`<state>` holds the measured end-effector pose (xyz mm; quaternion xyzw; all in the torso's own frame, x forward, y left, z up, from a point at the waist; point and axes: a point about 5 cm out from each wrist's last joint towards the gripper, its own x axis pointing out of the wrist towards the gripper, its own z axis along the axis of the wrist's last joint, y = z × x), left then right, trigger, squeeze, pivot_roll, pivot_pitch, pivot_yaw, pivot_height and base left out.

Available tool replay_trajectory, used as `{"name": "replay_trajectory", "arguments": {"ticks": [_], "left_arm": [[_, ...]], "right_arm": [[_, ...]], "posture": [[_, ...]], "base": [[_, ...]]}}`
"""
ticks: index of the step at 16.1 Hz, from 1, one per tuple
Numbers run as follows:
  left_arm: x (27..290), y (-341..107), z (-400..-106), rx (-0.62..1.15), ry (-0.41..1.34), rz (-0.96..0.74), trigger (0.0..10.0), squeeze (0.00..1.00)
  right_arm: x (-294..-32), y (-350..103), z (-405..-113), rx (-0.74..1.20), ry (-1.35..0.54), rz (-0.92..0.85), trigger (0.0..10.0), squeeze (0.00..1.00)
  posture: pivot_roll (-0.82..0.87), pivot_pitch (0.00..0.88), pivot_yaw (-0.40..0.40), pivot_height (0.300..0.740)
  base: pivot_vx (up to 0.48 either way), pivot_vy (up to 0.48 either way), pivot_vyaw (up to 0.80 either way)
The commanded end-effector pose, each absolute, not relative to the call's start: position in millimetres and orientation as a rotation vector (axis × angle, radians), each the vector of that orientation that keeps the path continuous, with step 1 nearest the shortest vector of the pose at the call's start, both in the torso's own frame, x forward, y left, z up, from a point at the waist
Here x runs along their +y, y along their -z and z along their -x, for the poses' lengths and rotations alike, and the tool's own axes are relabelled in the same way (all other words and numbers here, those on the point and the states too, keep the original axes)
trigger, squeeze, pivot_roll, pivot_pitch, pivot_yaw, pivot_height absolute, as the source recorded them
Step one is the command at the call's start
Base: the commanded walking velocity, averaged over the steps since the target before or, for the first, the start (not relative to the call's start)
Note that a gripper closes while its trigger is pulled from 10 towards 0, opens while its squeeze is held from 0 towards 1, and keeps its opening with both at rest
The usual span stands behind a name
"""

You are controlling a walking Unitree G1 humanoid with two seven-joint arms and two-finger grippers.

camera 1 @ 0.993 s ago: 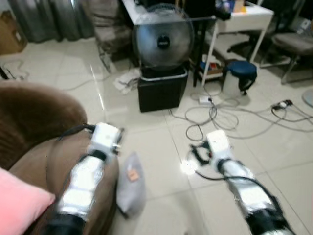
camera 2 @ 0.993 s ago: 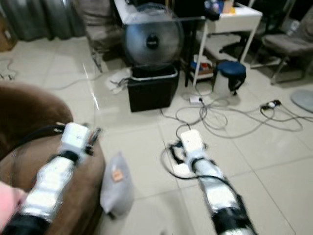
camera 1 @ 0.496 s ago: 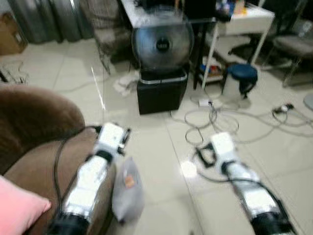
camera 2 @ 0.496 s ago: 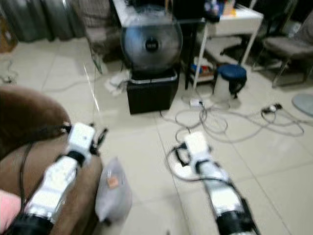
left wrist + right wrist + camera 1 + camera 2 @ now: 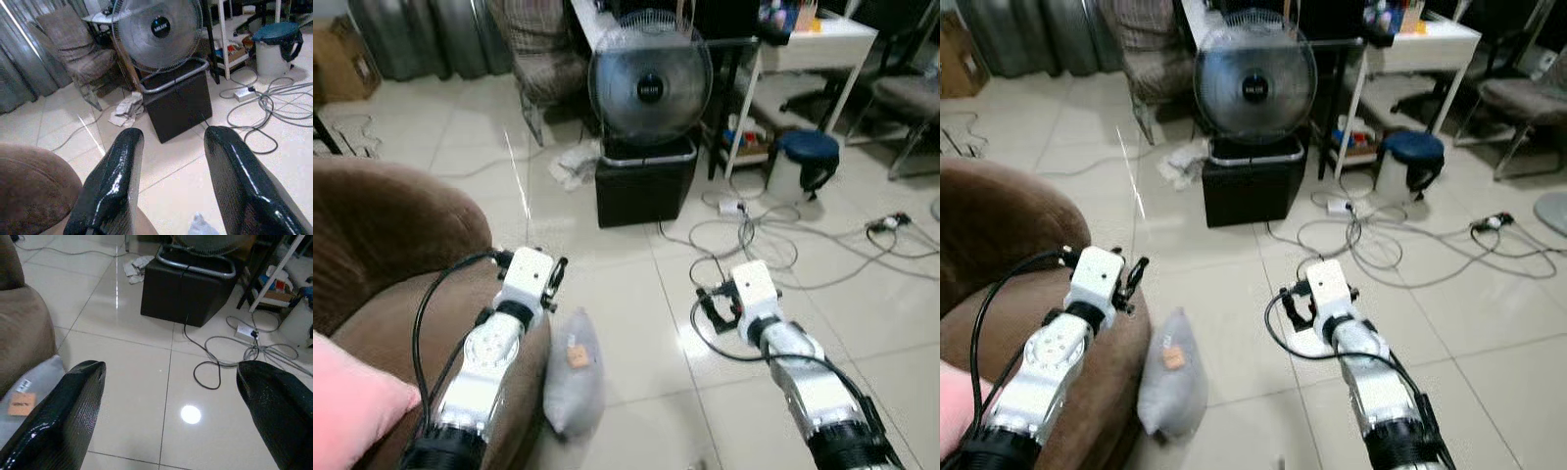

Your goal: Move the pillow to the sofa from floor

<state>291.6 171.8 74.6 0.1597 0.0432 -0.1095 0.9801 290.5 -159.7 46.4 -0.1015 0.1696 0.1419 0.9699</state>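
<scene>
A grey pillow [image 5: 573,384] with an orange tag stands on the tiled floor, leaning against the front of the brown sofa [image 5: 393,257]. My left gripper [image 5: 173,134] is open and hovers over the sofa's edge, just above and left of the pillow, holding nothing. My right gripper [image 5: 171,369] is open wide over the bare tiles to the pillow's right, with the pillow [image 5: 23,399] at the edge of its view. A pink cushion [image 5: 347,409] lies on the sofa seat near me.
A round fan [image 5: 649,86] sits on a black box [image 5: 646,184] straight ahead. Loose cables [image 5: 756,233] trail over the floor on the right, near a blue-lidded bin [image 5: 803,157] and a white table [image 5: 818,41]. A chair [image 5: 540,59] stands at the back.
The view has swayed a little and sharpened. Both arms keep about the same place, and the pillow has not moved.
</scene>
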Motion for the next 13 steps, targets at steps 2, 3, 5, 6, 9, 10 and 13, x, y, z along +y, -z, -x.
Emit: {"name": "replay_trajectory", "arguments": {"ticks": [2,3,5,6,9,10,13], "left_arm": [[169.8,-77.1,-293.3,0.078,0.226,-0.325,10.0,0.00],[169.3,-77.0,-293.1,0.077,0.227,-0.325,10.0,0.00],[169.2,-77.0,-293.1,0.077,0.228,-0.323,10.0,0.00],[168.9,-76.6,-292.6,0.078,0.229,-0.322,10.0,0.00],[169.2,-76.2,-292.2,0.078,0.228,-0.323,10.0,0.00],[169.3,-76.1,-291.9,0.078,0.227,-0.324,10.0,0.00],[170.5,-74.9,-291.4,0.084,0.214,-0.330,10.0,0.00]], "right_arm": [[-160.1,-51.8,-292.5,0.327,-0.287,0.204,10.0,0.00],[-160.5,-52.0,-292.4,0.327,-0.287,0.205,10.0,0.00],[-160.5,-52.1,-293.1,0.331,-0.283,0.196,10.0,0.00],[-161.0,-51.5,-293.2,0.334,-0.281,0.193,10.0,0.00],[-161.1,-50.5,-293.2,0.335,-0.289,0.204,10.0,0.00],[-160.9,-50.1,-292.8,0.336,-0.292,0.206,10.0,0.00],[-160.5,-49.1,-292.3,0.337,-0.298,0.204,10.0,0.00]], "posture": [[0.06,0.000,0.018,0.740],[0.06,0.000,0.015,0.740],[0.06,0.000,0.015,0.740],[0.06,0.000,0.013,0.740],[0.06,0.000,0.012,0.740],[0.06,0.000,0.012,0.740],[0.06,0.000,0.012,0.740]], "base": [[0.300,0.000,0.00],[0.304,0.000,0.00],[0.304,0.000,-0.22],[0.300,0.000,-0.76],[0.304,0.000,-0.25],[0.300,0.000,0.00],[0.082,0.000,0.00]]}}
